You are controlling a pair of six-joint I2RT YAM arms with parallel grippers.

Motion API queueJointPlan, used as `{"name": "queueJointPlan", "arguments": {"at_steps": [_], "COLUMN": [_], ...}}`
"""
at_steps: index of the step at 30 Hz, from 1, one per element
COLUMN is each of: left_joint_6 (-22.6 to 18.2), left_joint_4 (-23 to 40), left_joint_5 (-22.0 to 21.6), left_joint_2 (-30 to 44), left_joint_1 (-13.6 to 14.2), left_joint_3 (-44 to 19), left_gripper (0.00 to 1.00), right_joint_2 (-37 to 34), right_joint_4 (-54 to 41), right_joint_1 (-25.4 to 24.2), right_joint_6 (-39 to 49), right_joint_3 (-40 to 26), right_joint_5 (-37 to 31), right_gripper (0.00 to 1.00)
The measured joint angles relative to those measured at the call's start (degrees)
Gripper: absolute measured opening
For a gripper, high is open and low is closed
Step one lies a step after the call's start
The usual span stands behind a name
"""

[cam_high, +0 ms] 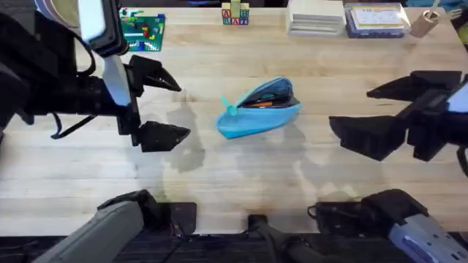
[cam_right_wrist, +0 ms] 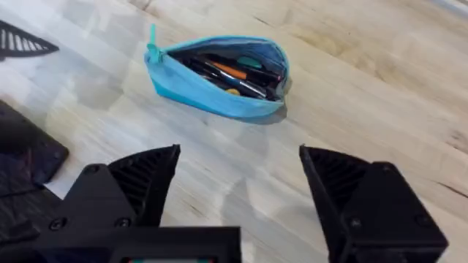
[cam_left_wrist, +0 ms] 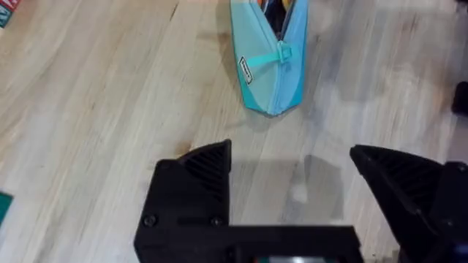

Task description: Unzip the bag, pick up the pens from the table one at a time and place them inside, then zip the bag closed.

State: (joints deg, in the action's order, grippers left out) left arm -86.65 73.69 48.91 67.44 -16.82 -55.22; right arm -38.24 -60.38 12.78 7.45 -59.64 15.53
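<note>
The light-blue bag [cam_high: 257,111] lies in the middle of the table [cam_high: 219,183], its zipper open and its teal pull [cam_high: 229,108] sticking out at the left end. Pens [cam_right_wrist: 232,74], black and orange, lie inside it. My left gripper [cam_high: 167,107] hovers open to the left of the bag, pointing at it, with nothing between its fingers. In the left wrist view the bag [cam_left_wrist: 269,58] lies ahead of the left gripper [cam_left_wrist: 292,164]. My right gripper [cam_high: 365,113] hovers open on the right side, a gap away from the bag [cam_right_wrist: 216,74], and is empty [cam_right_wrist: 240,164].
Along the far table edge stand a green plate with small toy bricks [cam_high: 143,31], lettered blocks [cam_high: 235,14], a stack of white pads [cam_high: 314,17] and a clear box [cam_high: 374,20]. Bare wood surrounds the bag on all sides.
</note>
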Motion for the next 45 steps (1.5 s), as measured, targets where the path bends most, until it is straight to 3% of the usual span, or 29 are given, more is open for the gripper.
{"name": "queueJointPlan", "arguments": {"at_steps": [8, 17, 23, 31, 32, 45], "left_joint_6": [0.0, 0.0, 0.0, -0.6, -1.5, -2.2], "left_joint_4": [0.0, -0.9, -1.2, -1.0, -0.7, -0.6], "left_joint_5": [0.9, 0.8, 0.6, 0.8, 1.0, 1.5], "left_joint_2": [3.7, 4.4, 4.4, 4.4, 4.4, 4.4], "left_joint_1": [0.0, -0.1, -1.4, -6.4, -7.6, -8.1], "left_joint_3": [0.0, 0.0, 0.0, 0.0, 0.0, 0.0], "left_gripper": [0.993, 0.993, 0.993, 0.993, 0.993, 0.993], "right_joint_2": [-0.9, -8.2, -11.7, -18.2, -22.4, -39.6], "right_joint_4": [-0.5, -0.4, 0.0, 0.2, 0.2, 1.7], "right_joint_1": [0.0, 1.5, 8.0, 20.4, 24.2, 31.4], "right_joint_6": [-4.6, -6.3, -8.4, -11.7, -13.0, -14.9], "right_joint_3": [0.0, 0.0, -0.4, -5.7, -8.5, -20.5], "right_joint_5": [0.4, 0.4, -2.2, -10.1, -12.6, -17.3], "right_gripper": [0.998, 0.997, 0.997, 0.997, 0.996, 0.997]}}
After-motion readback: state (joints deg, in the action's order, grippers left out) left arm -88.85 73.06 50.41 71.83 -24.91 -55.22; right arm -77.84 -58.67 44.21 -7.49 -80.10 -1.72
